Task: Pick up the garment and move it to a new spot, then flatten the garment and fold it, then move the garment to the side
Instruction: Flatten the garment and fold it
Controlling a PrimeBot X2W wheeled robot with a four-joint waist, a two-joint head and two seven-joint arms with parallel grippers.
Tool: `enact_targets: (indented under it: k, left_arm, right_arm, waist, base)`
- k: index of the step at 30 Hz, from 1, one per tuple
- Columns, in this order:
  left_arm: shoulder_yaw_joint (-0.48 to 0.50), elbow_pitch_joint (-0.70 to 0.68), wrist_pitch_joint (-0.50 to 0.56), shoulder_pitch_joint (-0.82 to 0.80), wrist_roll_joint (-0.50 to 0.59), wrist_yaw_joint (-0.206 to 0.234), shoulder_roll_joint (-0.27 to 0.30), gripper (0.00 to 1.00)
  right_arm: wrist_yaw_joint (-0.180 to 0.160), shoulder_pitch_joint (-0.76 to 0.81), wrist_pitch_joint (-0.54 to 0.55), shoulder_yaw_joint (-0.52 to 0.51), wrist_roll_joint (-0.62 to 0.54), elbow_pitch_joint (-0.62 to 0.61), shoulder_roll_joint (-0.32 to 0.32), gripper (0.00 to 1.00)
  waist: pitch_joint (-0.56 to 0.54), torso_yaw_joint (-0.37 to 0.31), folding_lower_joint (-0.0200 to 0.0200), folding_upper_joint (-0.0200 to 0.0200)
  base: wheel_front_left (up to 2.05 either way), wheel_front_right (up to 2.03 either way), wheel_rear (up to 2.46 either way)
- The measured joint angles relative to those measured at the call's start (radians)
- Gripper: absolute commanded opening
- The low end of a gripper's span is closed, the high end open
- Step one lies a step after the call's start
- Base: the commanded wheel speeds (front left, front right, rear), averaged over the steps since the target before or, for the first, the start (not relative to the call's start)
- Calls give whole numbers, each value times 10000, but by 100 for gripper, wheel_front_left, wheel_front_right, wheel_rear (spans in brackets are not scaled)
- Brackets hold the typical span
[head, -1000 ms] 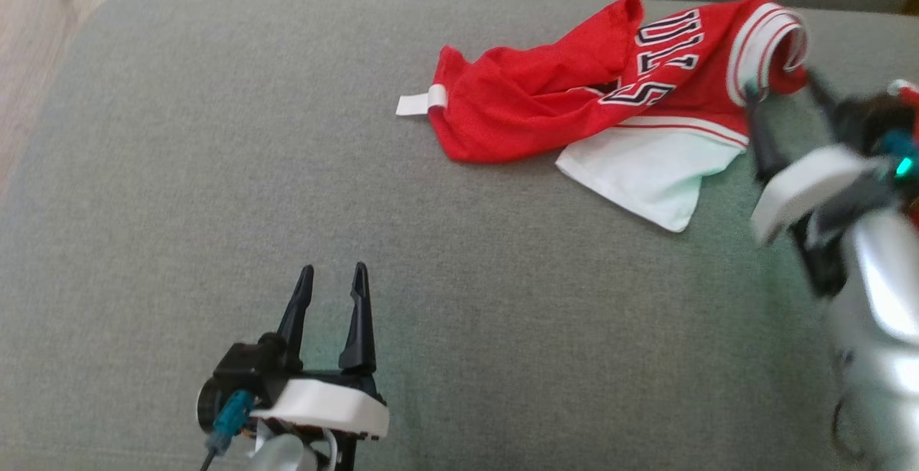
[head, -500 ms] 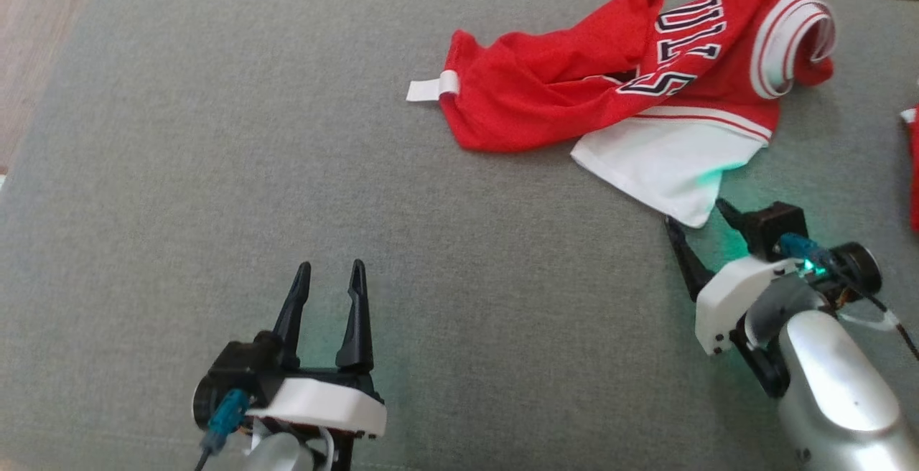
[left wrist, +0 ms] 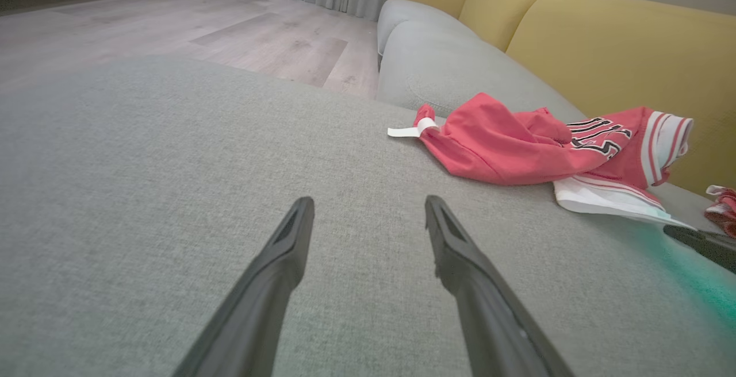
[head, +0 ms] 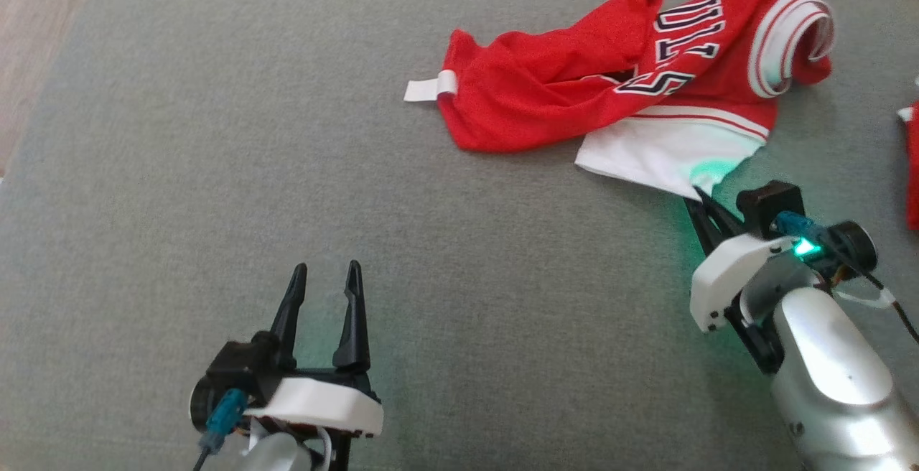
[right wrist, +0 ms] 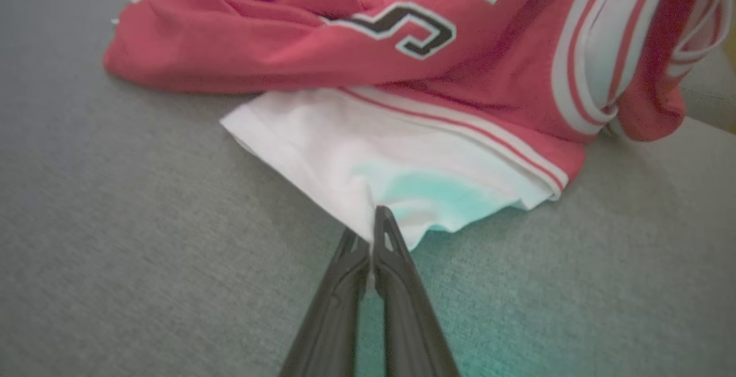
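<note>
**Ana:** Where does the garment [head: 574, 90] lie?

**Ben:** On the grey cushion [head: 215, 169], in its far right part. It is red, bunched and twisted, with black-and-white lettering. Its striped trim curls up at the end nearest the cushion's right edge, and a white tag [head: 428, 87] sticks out toward the cushion's middle.

**Ana:** And the right gripper [head: 700, 198]?

**Ben:** It sits low over the cushion's right side, jaws clenched. In the right wrist view its two dark fingers [right wrist: 397, 262] press together, with the corner of the garment's white panel [head: 660, 155] pinched between the tips. The rest of that panel lies flat on the cushion, and a green glow [right wrist: 437, 199] falls on the cloth there.

**Ana:** The left gripper [head: 323, 277]?

**Ben:** It is over the cushion's near part, left of the middle. Its jaws are parted, with nothing but bare grey fabric showing in the gap.

**Ana:** Anything else around?

**Ben:** Another piece of red cloth [head: 910, 169] lies at the cushion's right edge. A yellow backrest [left wrist: 604, 43] rises behind the cushion, and a wooden floor [left wrist: 172, 26] lies beyond its left side.
</note>
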Motion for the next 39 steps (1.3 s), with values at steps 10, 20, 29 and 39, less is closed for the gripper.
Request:
enact_targets:
  k: [10,20,29,39]
  left_arm:
    - [209,-44,-2,90,-92,104,121,100]
    - [244,-238,2,660,-174,209,334,100]
    - [203,-410,77,662,-174,217,414,100]
    - [132,-391,113,661,-174,228,466,100]
  right_arm:
    - [0,2037,-148,-562,35,-3306,376,0]
    - [0,5609,1058,-1225,-374,-6284,1058,0]
    - [0,6703,1262,-2065,-629,-6217,1266,0]
    - [0,6225,382,-2268,-585,-5881,1542,100]
  waist:
    - [-690,-781,-1,0]
    - [-1278,-1462,-2,0]
    - [-1253,-1612,-1,1]
    - [-1329,-1476,0,0]
  base:
    - [0,0,0]
    - [0,0,0]
    - [0,0,0]
    - [0,0,0]
